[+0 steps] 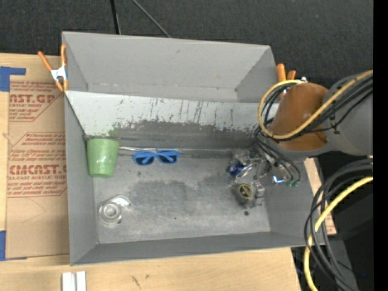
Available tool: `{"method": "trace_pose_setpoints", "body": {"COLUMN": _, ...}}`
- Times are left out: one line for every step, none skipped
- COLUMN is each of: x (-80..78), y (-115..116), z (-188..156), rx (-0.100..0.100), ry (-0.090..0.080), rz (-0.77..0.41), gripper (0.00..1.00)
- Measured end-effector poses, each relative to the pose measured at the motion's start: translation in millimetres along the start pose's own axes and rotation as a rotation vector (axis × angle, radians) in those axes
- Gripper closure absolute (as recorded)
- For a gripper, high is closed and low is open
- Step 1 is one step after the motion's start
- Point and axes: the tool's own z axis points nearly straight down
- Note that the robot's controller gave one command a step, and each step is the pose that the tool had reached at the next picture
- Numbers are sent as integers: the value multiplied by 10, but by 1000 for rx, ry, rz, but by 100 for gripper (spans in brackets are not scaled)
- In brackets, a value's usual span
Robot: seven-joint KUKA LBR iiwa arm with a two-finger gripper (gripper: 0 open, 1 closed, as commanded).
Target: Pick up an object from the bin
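The jaws are held low at the right end of the bin (182, 208); open or clenched cannot be told. The green cup (102, 156), blue glasses (156, 157) and clear cup (112, 211) are set far left, so only bare floor may be grabbed.

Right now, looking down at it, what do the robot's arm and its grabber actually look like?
The arm is a thick, rounded grey tube. At its wrist sits a glossy orange-brown dome cover, with yellow and black cables looping around it. Beyond that, the gripper is a small cluster of silvery metal parts with blue bits and thin wires.
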Motion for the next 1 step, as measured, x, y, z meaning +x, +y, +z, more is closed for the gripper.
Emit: {"method": "trace_pose_setpoints", "body": {"x": 16, "y": 11, "z": -8, "rx": -1, "ry": 3, "rz": 0, "gripper": 100}}
